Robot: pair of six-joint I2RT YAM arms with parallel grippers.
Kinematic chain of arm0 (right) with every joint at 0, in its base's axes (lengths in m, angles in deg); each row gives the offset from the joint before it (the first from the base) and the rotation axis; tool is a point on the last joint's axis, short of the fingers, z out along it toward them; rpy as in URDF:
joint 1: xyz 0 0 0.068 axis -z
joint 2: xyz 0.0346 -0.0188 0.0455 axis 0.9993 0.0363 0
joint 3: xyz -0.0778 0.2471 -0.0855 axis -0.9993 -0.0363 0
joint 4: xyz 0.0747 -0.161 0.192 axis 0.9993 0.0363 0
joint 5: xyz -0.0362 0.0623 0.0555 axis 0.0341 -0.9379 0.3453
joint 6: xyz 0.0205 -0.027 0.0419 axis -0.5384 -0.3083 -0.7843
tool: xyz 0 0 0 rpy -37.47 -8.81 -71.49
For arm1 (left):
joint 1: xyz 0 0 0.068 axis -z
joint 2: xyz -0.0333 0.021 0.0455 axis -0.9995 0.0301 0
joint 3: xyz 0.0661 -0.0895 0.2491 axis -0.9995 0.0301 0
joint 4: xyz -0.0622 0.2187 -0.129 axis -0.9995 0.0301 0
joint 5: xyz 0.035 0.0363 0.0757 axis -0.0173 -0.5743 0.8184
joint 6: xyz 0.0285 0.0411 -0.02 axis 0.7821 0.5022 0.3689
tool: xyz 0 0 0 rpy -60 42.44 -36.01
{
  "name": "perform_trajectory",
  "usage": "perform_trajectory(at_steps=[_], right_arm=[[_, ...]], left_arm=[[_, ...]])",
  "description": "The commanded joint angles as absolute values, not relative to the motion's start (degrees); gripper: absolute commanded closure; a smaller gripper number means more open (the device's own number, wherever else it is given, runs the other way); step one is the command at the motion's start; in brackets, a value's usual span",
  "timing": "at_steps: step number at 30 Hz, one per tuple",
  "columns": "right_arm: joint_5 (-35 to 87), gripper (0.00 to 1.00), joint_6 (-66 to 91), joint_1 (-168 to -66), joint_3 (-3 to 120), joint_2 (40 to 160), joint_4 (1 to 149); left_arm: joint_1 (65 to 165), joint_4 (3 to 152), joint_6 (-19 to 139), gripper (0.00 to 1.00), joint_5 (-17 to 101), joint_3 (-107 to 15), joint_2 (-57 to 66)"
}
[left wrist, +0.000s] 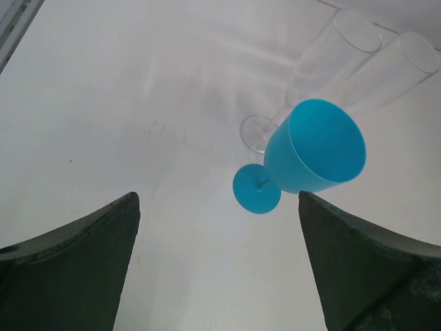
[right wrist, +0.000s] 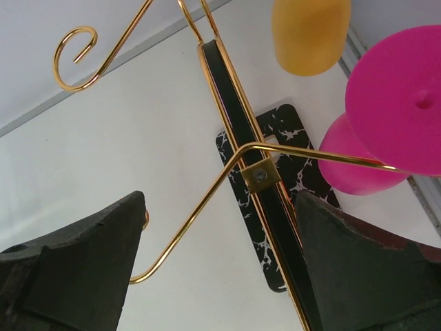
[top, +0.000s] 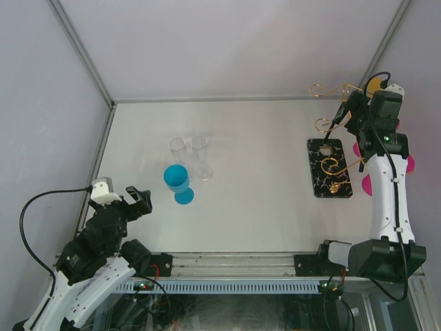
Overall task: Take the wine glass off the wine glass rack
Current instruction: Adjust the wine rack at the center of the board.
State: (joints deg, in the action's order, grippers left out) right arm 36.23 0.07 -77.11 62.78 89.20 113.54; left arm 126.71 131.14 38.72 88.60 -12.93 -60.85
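Our right gripper (right wrist: 220,200) stood with its jaws wide apart and empty, facing the gold stem of the rack (right wrist: 256,176) on its black marbled base; a pink glass (right wrist: 396,96) hung on a wire arm at the rack's right side, a yellow glass (right wrist: 310,31) beyond it; our left gripper (left wrist: 217,200) was likewise spread and held nothing, facing a blue glass (left wrist: 313,155) and two clear flutes (left wrist: 337,48) upright on the table (top: 262,214), well apart from the rack.
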Motion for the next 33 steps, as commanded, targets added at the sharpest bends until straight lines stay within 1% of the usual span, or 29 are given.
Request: perform_trajectory(at_steps=[1, 8, 14, 25, 33], right_arm=[[35.0, 0.12, -1.6, -76.8, 65.8, 90.6, 109.5], [29.1, 0.13, -2.2, -77.3, 66.9, 93.7, 107.6], [29.6, 0.13, -1.0, -80.0, 69.0, 96.0, 107.0], [26.7, 0.14, -0.5, -83.0, 73.4, 101.2, 105.5], [26.5, 0.14, -0.9, -85.7, 79.1, 105.8, 106.9]], left_arm=[[126.3, 129.1, 38.6, 0.0, 88.2, -12.5, -59.9], [126.3, 129.0, 38.6, 0.0, 88.3, -12.5, -59.8], [126.3, 129.0, 38.7, 0.0, 88.2, -12.5, -59.6], [126.3, 129.0, 38.7, 0.0, 88.3, -12.5, -59.4], [126.3, 129.0, 38.7, 0.0, 88.4, -12.5, -59.2]])
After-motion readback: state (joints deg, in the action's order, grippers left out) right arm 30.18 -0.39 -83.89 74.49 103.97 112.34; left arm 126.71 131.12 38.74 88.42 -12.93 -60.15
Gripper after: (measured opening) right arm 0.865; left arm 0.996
